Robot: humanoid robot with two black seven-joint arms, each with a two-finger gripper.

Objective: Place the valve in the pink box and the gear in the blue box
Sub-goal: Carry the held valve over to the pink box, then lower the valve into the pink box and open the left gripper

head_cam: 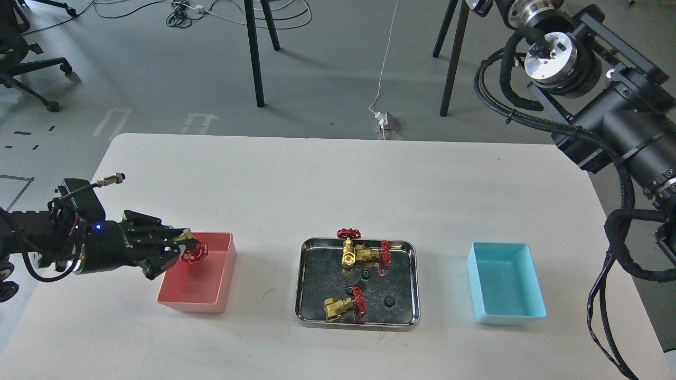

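Observation:
My left gripper [182, 247] is shut on a brass valve with a red handwheel [194, 252] and holds it over the left part of the pink box [211, 295]. The steel tray [305, 309] in the middle holds two valves close together at its back [359, 253], one valve at its front [343, 307] and three tiny black gears [388, 302]. The blue box [504, 316] stands to the right, empty. My right arm [607, 111] rises at the upper right; its gripper is out of view past the top edge.
The white table [317, 179] ends well behind the tray's far side at a rounded back edge. Chair and stand legs [253, 53] and cables lie on the floor beyond it.

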